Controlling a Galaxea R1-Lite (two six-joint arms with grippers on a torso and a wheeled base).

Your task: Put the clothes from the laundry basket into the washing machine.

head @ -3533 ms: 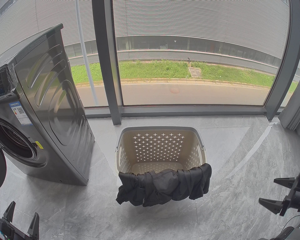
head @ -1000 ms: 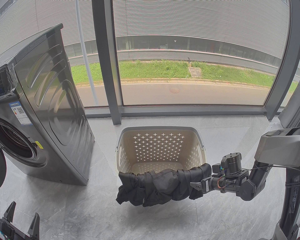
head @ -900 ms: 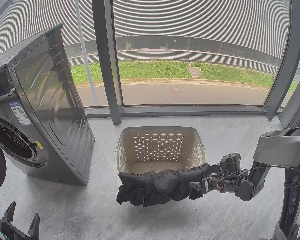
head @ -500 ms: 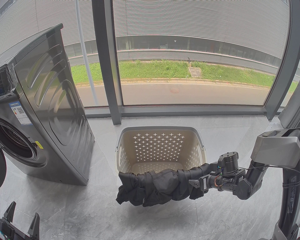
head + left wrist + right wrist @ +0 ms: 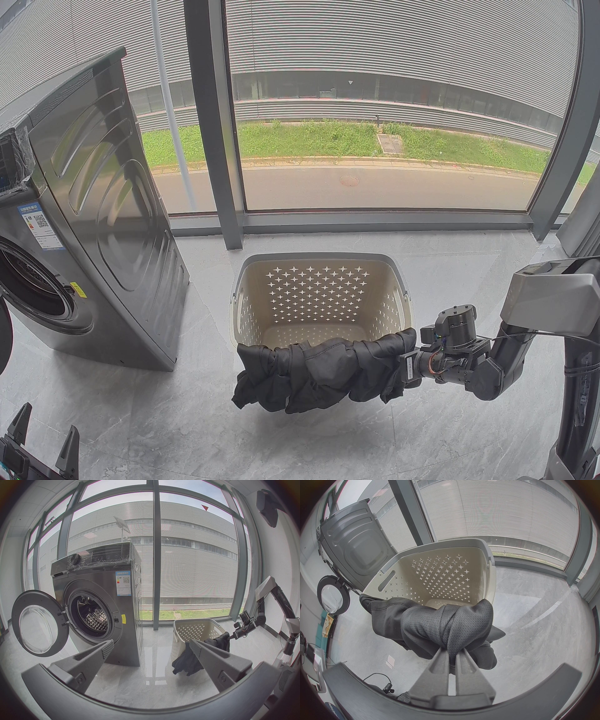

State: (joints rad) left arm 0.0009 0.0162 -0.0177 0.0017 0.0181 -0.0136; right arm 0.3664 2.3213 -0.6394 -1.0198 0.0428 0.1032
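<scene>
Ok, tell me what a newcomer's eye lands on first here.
The dark garment draped over the near rim of the cream laundry basket, with the right pincer shut on its end. Then the grey washing machine on the robot's left, its round door swung open.

I count one washing machine (image 5: pixel 94 219) on the left, one laundry basket (image 5: pixel 319 257) mid-floor, and a single dark garment (image 5: pixel 319 372) over its near rim.

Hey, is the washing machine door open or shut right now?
Open. The round door of the washing machine is swung wide on its hinge, and the steel drum shows inside.
</scene>
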